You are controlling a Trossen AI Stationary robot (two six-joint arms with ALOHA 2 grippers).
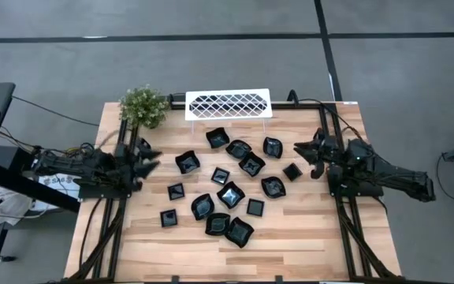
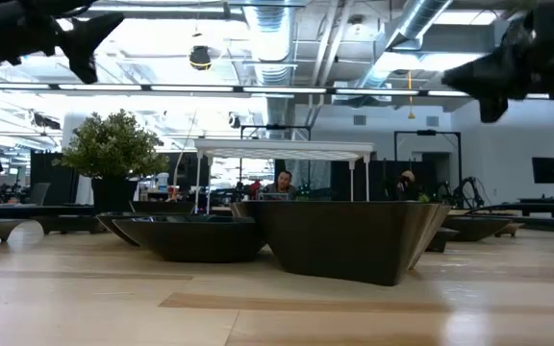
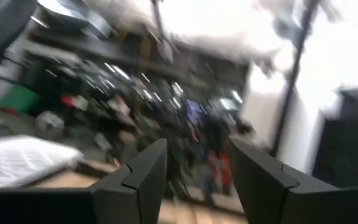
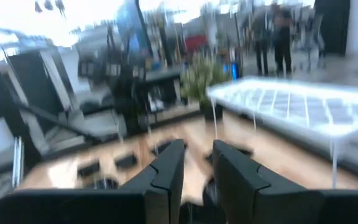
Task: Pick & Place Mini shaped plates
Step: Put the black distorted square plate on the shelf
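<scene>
Plates: the small glossy black shaped plates [image 1: 231,193] lie scattered over the middle of the pale wooden table [image 1: 306,244], several touching or nearly so, none lifted.
Left pincer [image 1: 150,160]: hangs above the table's left edge, near the potted green plant [image 1: 143,106], fingers [image 3: 143,180] spread, holding nothing.
Right pincer [image 1: 302,150]: hovers at the right edge, fingers [image 4: 166,171] parted a little, empty.
Risk: I judge a descent into the crowded middle could nudge a neighbouring plate; the slick rims may slip from the grip.
Views: overhead gives the whole scatter and the white lattice rack [image 1: 228,104]; the table-level view shows only the nearest dishes' flared walls [image 2: 344,235] and both arms high.
</scene>
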